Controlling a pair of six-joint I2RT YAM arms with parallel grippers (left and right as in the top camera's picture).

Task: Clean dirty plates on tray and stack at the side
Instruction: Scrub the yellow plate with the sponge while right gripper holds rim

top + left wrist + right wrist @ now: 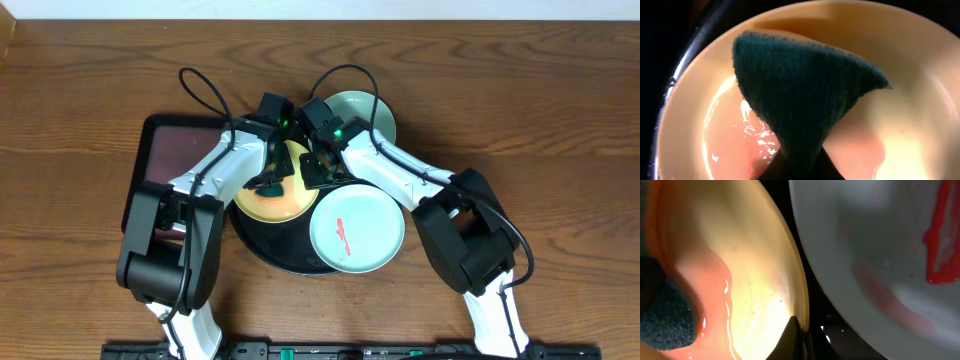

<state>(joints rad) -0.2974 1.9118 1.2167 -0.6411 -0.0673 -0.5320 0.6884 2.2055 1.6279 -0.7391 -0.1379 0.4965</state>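
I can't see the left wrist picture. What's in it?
A dark green scouring pad, folded to a point, lies on a wet yellow plate with a pinkish smear. The plate sits in the black tray, whose glossy rim curves along the left.

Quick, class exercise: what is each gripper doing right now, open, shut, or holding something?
Left gripper: shut on the green scouring pad, over the yellow plate.
Right gripper: shut, apparently pinching the yellow plate's rim.
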